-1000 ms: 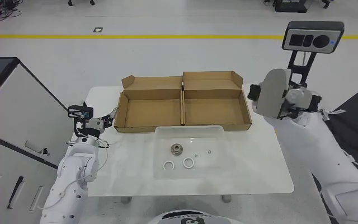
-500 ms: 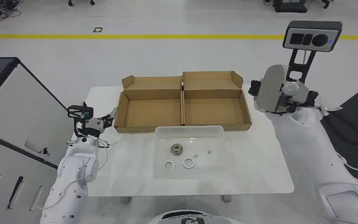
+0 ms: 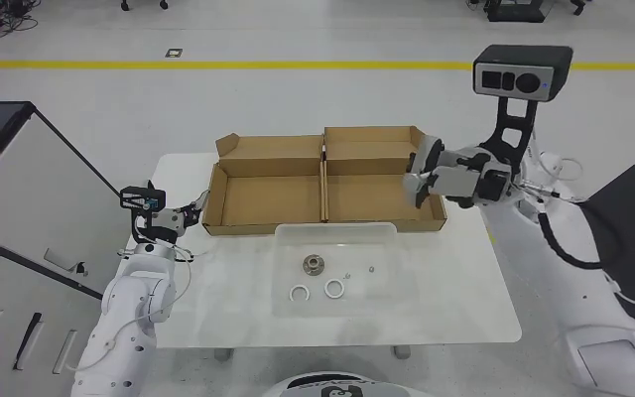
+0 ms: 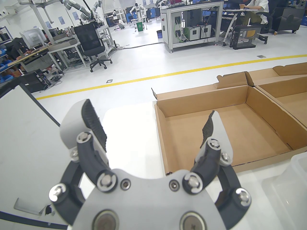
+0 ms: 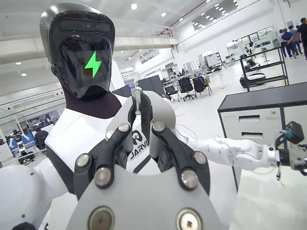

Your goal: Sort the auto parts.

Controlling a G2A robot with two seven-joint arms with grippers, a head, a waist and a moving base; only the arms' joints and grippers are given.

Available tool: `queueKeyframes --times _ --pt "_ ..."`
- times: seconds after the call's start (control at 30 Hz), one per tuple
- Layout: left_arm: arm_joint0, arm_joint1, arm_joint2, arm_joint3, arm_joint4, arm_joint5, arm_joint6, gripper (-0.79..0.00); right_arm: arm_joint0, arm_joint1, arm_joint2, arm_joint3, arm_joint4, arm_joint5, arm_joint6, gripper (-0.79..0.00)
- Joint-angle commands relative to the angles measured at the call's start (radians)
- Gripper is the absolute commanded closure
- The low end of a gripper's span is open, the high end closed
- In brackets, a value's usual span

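Sorting appeared barely begun: left box (image 3: 268,201) and right box (image 3: 372,198) at frame centre looked bare. Right gripper (image 5: 138,104) pinched a small bolt (image 5: 137,101) over the right box, right of centre. Left gripper (image 4: 151,111) stood wide at mid-left. Metal hub (image 3: 314,264) and two white rings (image 3: 299,293) lay in the clear bin (image 3: 334,227), awaiting transfer.

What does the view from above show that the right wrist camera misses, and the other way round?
From above: the table, the left box and right box, both open, and a clear bin holding a metal hub, two white rings and small bits. From the right wrist: a bolt clamped in the right pincer. Both: the right pincer, which from above sits over the right box's end, and the left pincer, beside the left box.
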Motion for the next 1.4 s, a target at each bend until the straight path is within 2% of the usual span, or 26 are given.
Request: queueKeyframes --times 0.0,0.37,1.0,1.17,1.37 --pt "0.000 0.000 0.000 0.000 0.000 0.000 0.000 -0.785 -0.006 -0.005 -0.002 -0.003 0.044 -0.015 0.009 0.000" --pt "0.000 0.000 0.000 0.000 0.000 0.000 0.000 -0.785 -0.030 -0.037 -0.009 0.007 0.255 -0.040 0.069 0.000" --pt "0.000 0.000 0.000 0.000 0.000 0.000 0.000 -0.785 -0.030 -0.039 -0.009 0.008 0.261 -0.039 0.075 0.000" --pt "0.000 0.000 0.000 0.000 0.000 0.000 0.000 -0.785 -0.041 -0.033 0.064 0.042 0.166 0.018 0.048 0.000" --pt "0.000 0.000 0.000 0.000 0.000 0.000 0.000 -0.785 -0.046 -0.006 0.212 0.127 -0.028 0.160 0.118 0.000"
